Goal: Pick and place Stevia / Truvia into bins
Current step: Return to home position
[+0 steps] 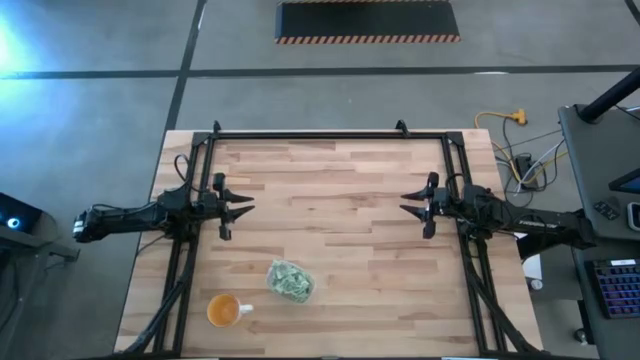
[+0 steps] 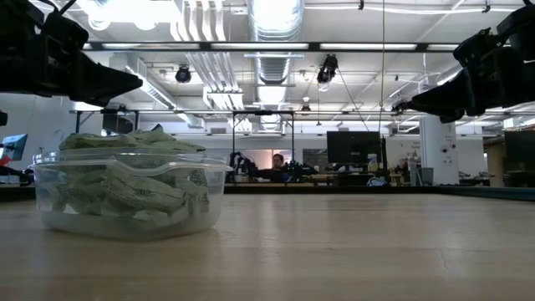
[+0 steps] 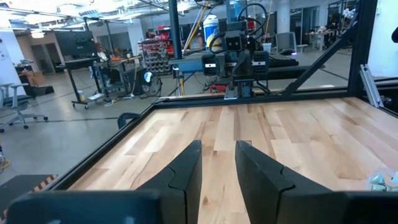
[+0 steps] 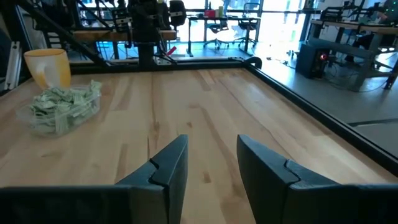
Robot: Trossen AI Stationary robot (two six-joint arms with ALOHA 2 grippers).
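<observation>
A clear plastic bin [image 1: 290,281] stands on the wooden table near its front edge, left of the middle, heaped with pale green Stevia / Truvia packets [image 4: 62,104]. The low view shows the bin [image 2: 125,196] close up, its flat bottom on the table. My left gripper [image 1: 250,204] hovers at the table's left side, level and pointing right, open with nothing between its fingers [image 3: 217,168]. My right gripper [image 1: 404,203] hovers at the right side, pointing left, open and empty as well [image 4: 212,163]. Both are well above the table and far from the bin.
An orange cup with a handle [image 1: 225,311] stands near the front left corner, beside the bin. A black frame [image 1: 330,134] runs along the table's far edge and down both sides. The wide middle of the tabletop [image 1: 330,220] between the grippers is bare wood.
</observation>
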